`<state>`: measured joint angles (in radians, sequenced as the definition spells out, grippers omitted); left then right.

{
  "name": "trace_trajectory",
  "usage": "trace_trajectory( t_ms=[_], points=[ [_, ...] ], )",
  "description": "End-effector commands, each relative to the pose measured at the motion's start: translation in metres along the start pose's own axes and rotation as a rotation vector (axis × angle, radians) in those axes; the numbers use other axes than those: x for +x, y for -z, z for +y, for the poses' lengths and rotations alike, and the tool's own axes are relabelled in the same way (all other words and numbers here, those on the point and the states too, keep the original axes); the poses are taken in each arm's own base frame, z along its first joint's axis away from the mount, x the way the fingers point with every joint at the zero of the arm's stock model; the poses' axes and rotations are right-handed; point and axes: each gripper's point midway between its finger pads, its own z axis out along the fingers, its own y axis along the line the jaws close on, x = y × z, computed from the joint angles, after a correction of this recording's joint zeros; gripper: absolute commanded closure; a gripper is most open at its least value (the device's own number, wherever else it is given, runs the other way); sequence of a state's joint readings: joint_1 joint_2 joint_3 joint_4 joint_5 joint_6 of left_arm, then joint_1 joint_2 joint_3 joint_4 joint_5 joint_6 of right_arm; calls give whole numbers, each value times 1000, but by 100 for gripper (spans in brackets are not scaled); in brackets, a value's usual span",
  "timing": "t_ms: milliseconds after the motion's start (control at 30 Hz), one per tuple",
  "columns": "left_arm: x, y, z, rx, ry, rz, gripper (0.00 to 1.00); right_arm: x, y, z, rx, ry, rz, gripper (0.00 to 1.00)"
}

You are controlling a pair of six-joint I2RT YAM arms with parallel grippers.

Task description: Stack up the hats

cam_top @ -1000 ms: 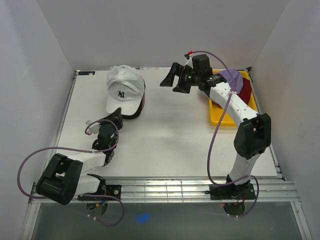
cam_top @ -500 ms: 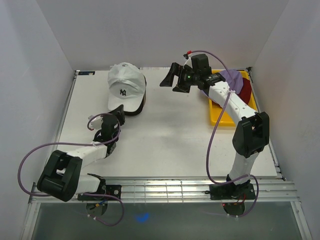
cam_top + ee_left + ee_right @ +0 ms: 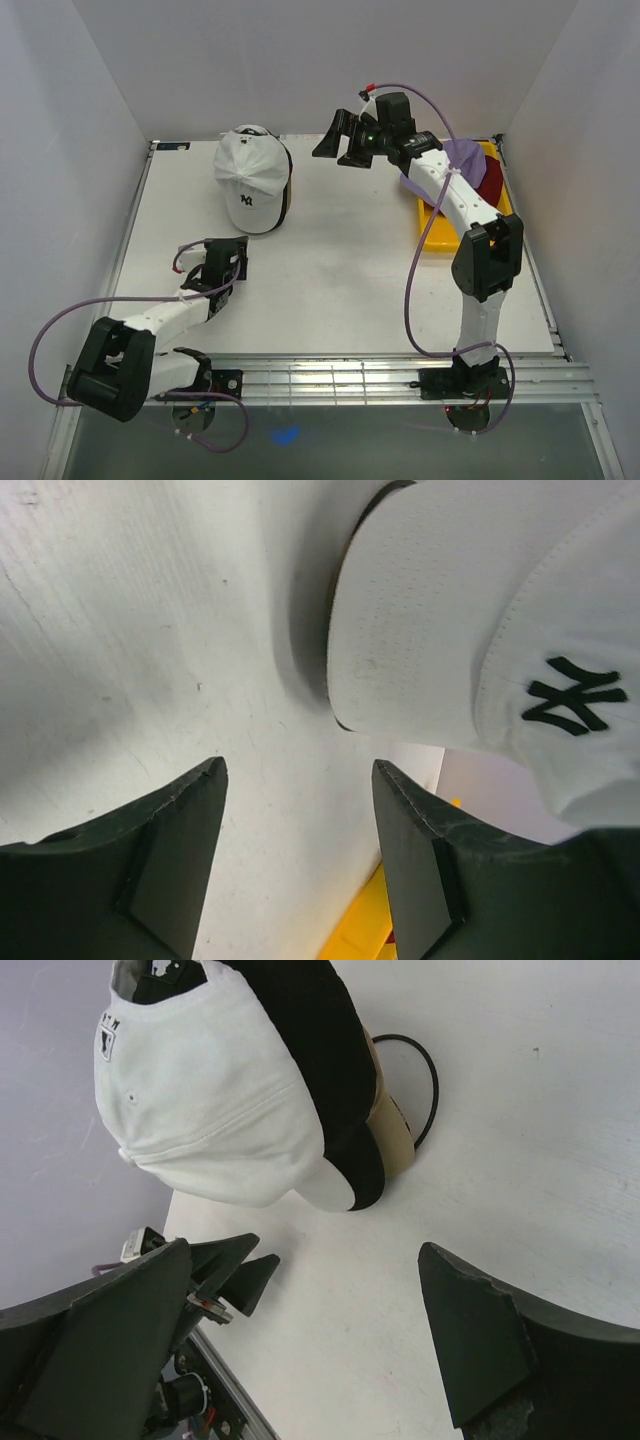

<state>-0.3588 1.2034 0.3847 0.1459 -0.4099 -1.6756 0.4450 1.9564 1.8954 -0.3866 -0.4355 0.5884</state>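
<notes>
Left gripper (image 3: 232,255) has backed off the white NY cap (image 3: 252,178), jaws wide, empty; right gripper (image 3: 336,148) likewise wide, empty.

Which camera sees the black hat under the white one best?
The right wrist view: the black hat shows between the white hat and a tan hat. The top view shows only a dark edge; the left wrist view, hardly any.

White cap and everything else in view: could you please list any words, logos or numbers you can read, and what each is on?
"NY": interlocked dark letters on the front of the white cap.
Small dark patch at the cap's back, right wrist view: too blurred to read.
Nothing else legible.
</notes>
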Motion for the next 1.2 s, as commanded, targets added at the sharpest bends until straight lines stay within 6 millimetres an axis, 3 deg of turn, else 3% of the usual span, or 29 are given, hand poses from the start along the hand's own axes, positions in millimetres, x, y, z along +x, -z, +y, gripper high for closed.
trace_trajectory(
  t_ms=[0, 67, 133, 167, 267, 300, 400, 433, 500, 533, 600, 633, 667, 833, 867, 900, 933, 967, 1133, 1167],
  points=[
    [-5, 14, -19, 42, -61, 2, 30, -27, -2, 28, -82, 90, -57, 0],
    [-2, 20, -29, 55, -106, 26, 30, -29, -15, 28, -102, 131, -54, 0],
    [-1, 30, -36, 69, -164, 49, 31, -47, -18, 43, -147, 181, -96, 0],
    [1, 35, -46, 83, -180, 62, 31, -46, -30, 38, -158, 182, -89, 0],
    [-6, 50, -63, 106, -277, 49, 32, -63, -40, 52, -241, 224, -144, 0],
    [-10, 59, -86, 148, -287, 36, 32, -67, -41, 56, -260, 227, -162, 0],
    [-21, 79, -121, 224, -377, -8, 32, -79, -48, 64, -313, 257, -227, 0],
    [-25, 90, -145, 268, -383, -28, 33, -80, -51, 65, -324, 263, -237, 5],
    [-34, 94, -166, 292, -427, -78, 32, -85, -59, 69, -352, 292, -278, 8],
    [-39, 104, -193, 336, -431, -107, 32, -85, -63, 69, -353, 305, -288, 10],
    [-41, 93, -211, 332, -518, -162, 29, -83, -73, 70, -366, 328, -306, 11],
    [-45, 100, -239, 368, -517, -192, 28, -83, -79, 66, -352, 326, -318, 11],
    [-39, 80, -240, 330, -564, -196, 27, -80, -84, 64, -349, 321, -321, 11],
    [-62, 28, -283, 327, -604, -200, 26, -84, -100, 58, -392, 278, -372, 10],
    [-87, 21, -301, 336, -579, -230, 26, -84, -101, 59, -408, 256, -370, 10],
    [-87, -13, -289, 278, -596, -191, 27, -85, -103, 61, -420, 251, -375, 11],
    [-83, -25, -292, 298, -624, -129, 27, -83, -108, 60, -425, 247, -378, 10],
    [-92, -49, -297, 306, -635, -112, 30, -84, -109, 61, -429, 245, -383, 11],
    [-84, -80, -303, 382, -759, -40, 31, -75, -129, 46, -402, 251, -376, 10],
    [-92, -84, -301, 407, -778, -23, 31, -75, -130, 45, -406, 256, -379, 10]
  ],
)
